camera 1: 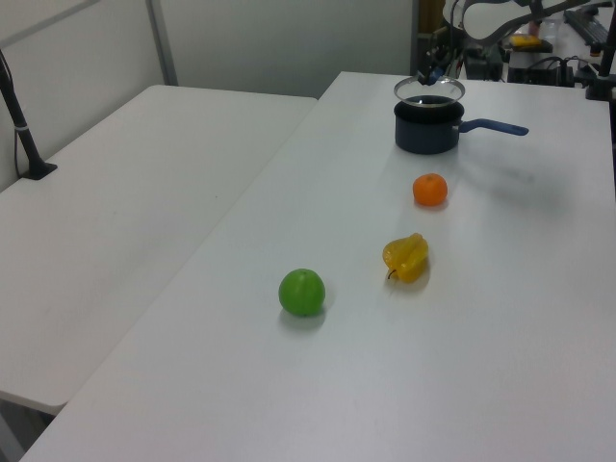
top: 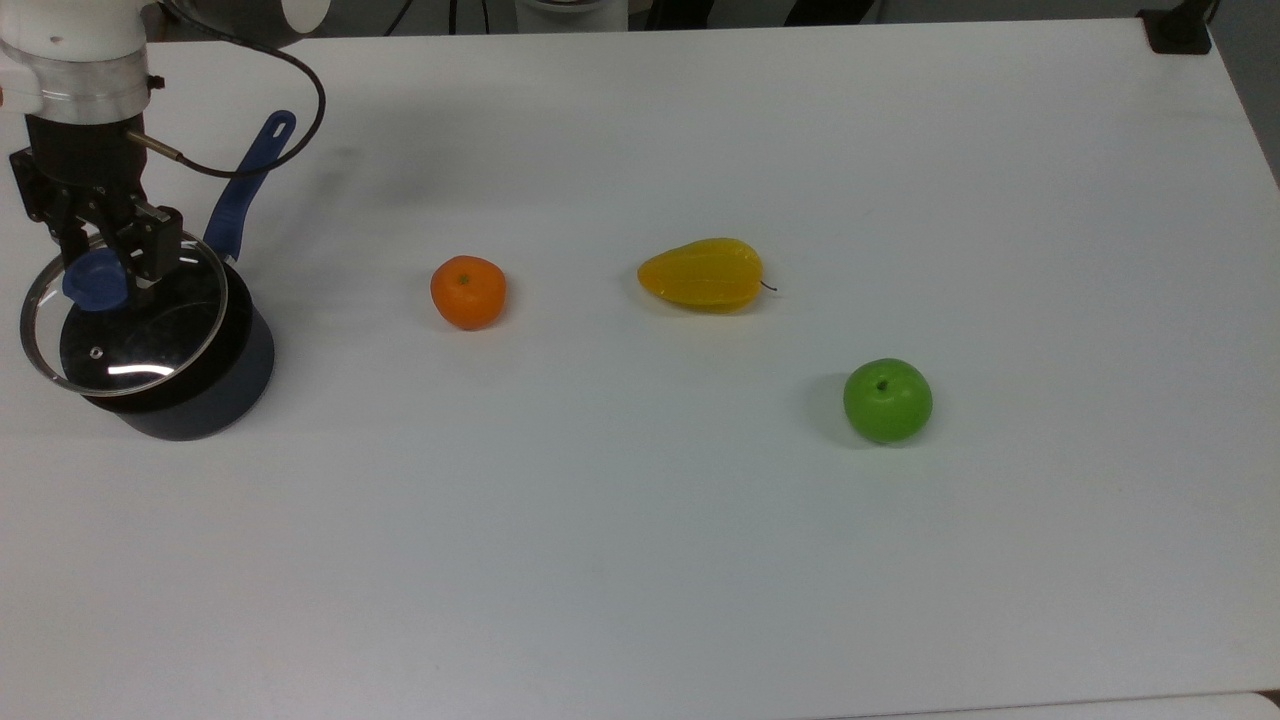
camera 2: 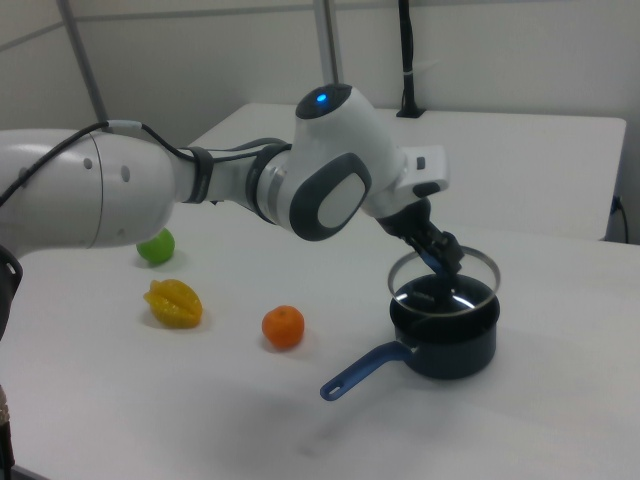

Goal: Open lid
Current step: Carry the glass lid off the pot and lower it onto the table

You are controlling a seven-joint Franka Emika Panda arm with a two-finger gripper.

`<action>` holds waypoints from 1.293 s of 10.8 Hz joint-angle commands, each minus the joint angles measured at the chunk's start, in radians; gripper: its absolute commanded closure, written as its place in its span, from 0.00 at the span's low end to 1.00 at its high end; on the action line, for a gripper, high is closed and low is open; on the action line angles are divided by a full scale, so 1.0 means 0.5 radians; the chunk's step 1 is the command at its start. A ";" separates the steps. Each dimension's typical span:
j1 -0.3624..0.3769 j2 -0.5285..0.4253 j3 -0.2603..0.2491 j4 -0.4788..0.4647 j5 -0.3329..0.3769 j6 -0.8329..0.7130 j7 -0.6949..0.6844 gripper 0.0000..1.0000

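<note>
One saucepan (top: 200,385), one lid (top: 130,335), three fruits (top: 468,292).
</note>
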 commanded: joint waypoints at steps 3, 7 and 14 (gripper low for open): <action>0.383 -0.147 0.020 -0.063 -0.012 -0.091 0.346 0.45; 0.803 -0.138 0.029 -0.250 -0.248 -0.085 0.754 0.45; 1.028 0.086 0.145 -0.281 -0.426 0.061 1.110 0.45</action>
